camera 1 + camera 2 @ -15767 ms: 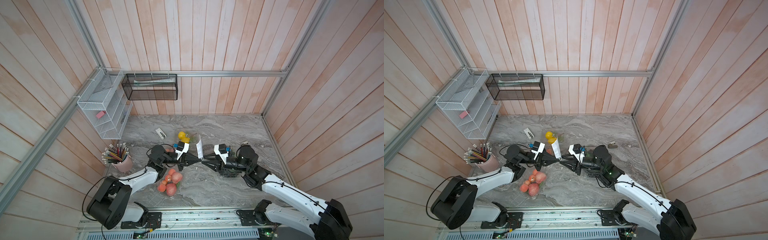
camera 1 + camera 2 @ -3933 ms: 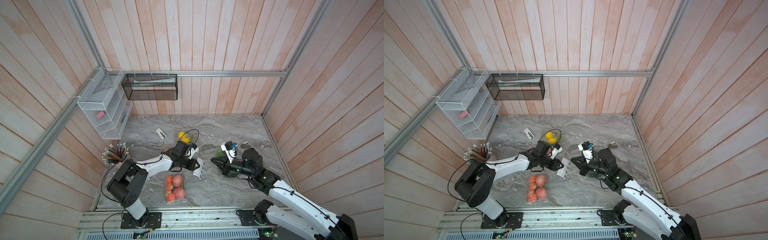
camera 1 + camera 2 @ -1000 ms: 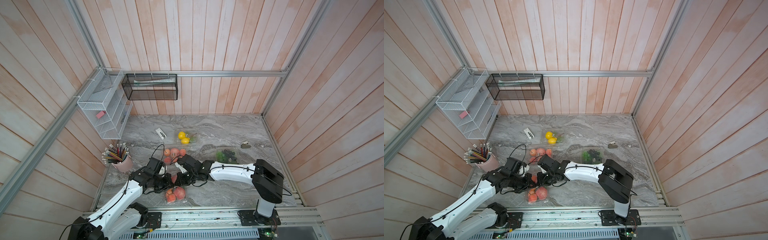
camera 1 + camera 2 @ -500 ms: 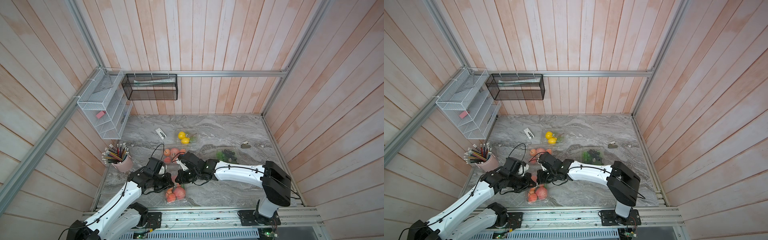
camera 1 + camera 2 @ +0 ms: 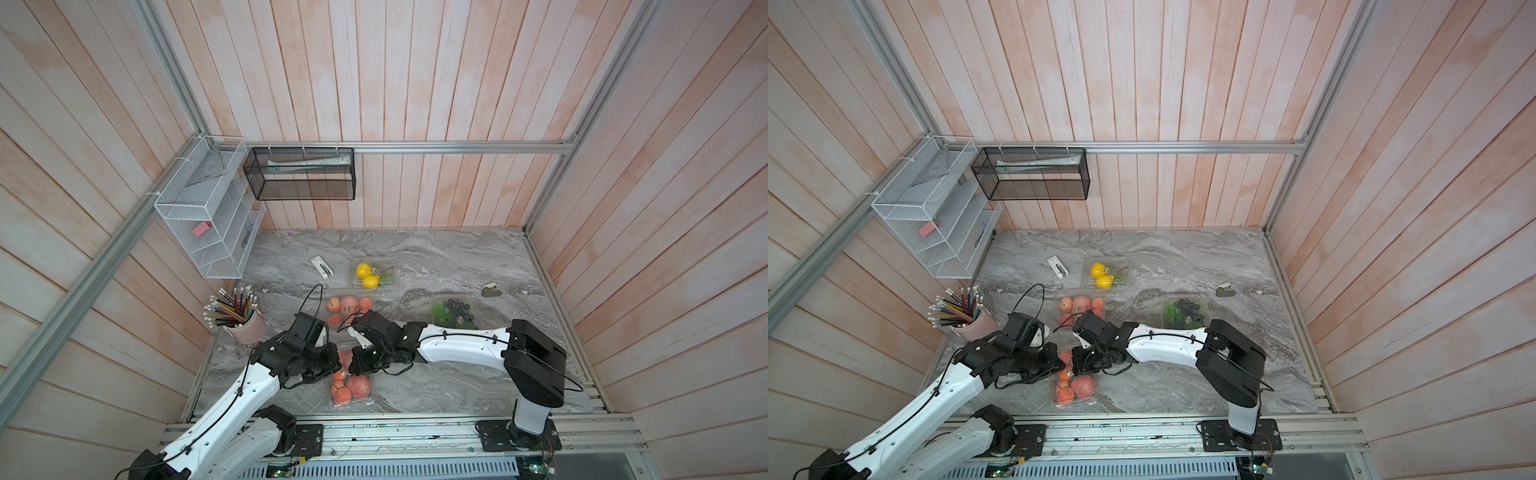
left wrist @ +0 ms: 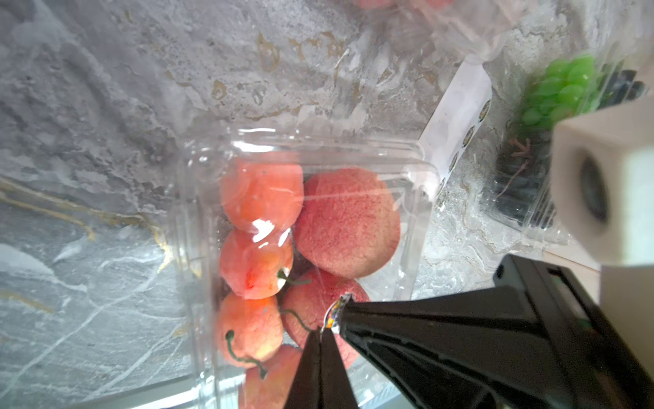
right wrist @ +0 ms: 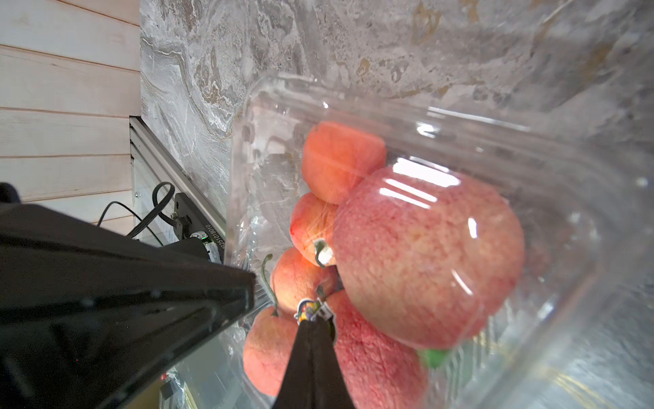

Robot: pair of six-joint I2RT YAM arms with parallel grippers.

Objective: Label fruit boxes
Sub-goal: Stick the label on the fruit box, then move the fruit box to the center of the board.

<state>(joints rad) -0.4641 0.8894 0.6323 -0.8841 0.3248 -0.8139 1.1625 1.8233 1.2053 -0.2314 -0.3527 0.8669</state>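
Observation:
Four clear fruit boxes lie on the marble top: yellow fruit, apples, grapes, and a second apple box near the front edge. Both grippers hang tip to tip over that near box's lid. My right gripper is shut on a small colourful round sticker, held just above the apples. My left gripper is shut beside it, its tip next to the sticker's edge.
The white sticker sheet lies between the near apple box and the grape box. A pink pencil cup stands at the left. A small white object and a small grey one lie further back. Wire racks hang on the walls.
Over the last second both grippers have stayed above the near apple box while the right arm's elbow swung out to the right and back. Some seconds back the arms were further up the table.

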